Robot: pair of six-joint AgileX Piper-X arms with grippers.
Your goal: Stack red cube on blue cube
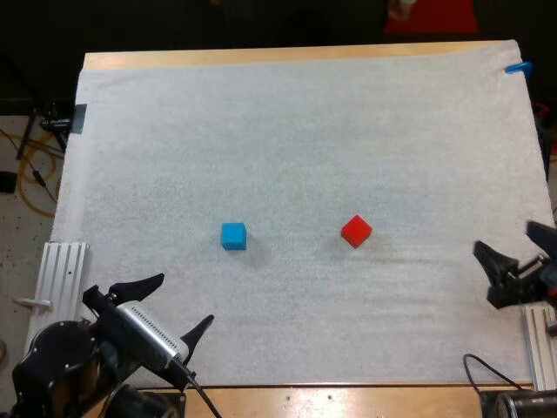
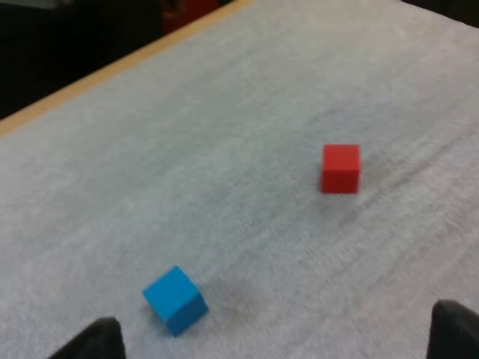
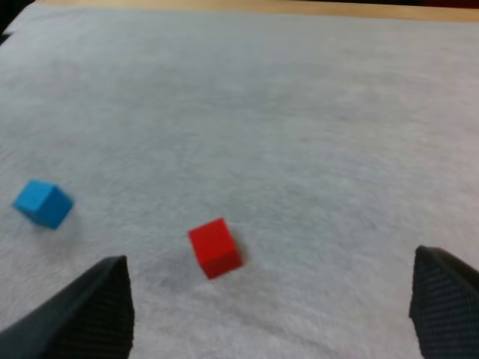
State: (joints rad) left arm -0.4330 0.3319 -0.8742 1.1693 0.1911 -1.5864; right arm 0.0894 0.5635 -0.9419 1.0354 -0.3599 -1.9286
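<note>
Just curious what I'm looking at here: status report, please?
Left gripper open, empty. Right gripper open, empty. Red cube and blue cube apart on mat, unstacked. Nothing between them.

a white, fibrous mat [image 1: 305, 131] covers nearly all of a light wooden bench [image 1: 261, 57] — bare wood shows only as a narrow strip along the far side and another along the near side. a ribbed silver metal rail [image 1: 63, 279] lies just beside the mat's left edge, toward the front, and a second ribbed rail [image 1: 540, 348] stands at the right edge. a small dark clamp [image 1: 77, 117] sits at the mat's far left edge. left of the bench, a yellow cable [image 1: 42, 193] curls over the pale floor [image 1: 13, 244].
</note>
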